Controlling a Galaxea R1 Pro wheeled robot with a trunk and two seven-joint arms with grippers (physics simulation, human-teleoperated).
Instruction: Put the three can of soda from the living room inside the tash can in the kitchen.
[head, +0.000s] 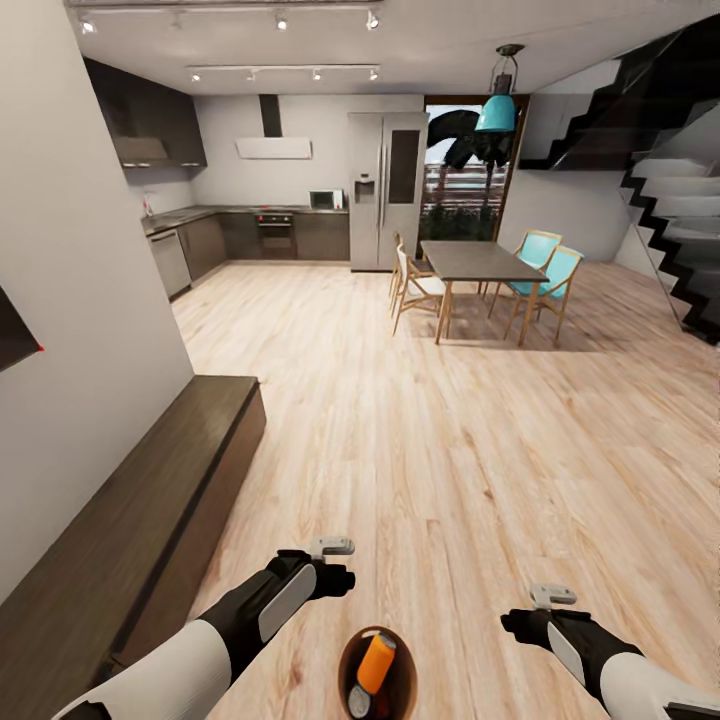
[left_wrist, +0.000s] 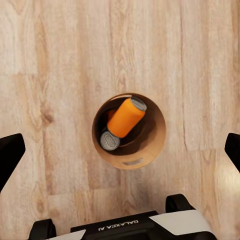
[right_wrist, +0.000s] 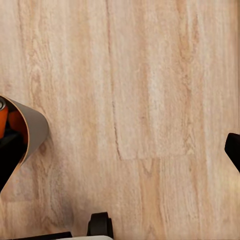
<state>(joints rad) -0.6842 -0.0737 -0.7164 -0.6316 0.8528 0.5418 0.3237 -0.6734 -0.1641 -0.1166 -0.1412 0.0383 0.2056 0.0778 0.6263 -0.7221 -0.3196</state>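
The kitchen (head: 270, 215) lies far across the wooden floor (head: 420, 420), past the dining table (head: 480, 262), so the trip there is left; the low bench (head: 150, 500) runs along the robot's left; the tash can (left_wrist: 155, 145) stands on the floor between the arms, with one orange soda can (left_wrist: 125, 117) leaning over a second silver-topped can (left_wrist: 109, 141); a third I cannot make out; the left gripper (left_wrist: 120, 150) and right gripper (right_wrist: 120, 150) both hang spread apart, holding nothing.

At the head view's bottom centre, the round bin (head: 345, 665) holds a tilted orange can (head: 377, 662) and a silver-topped can (head: 359, 701).
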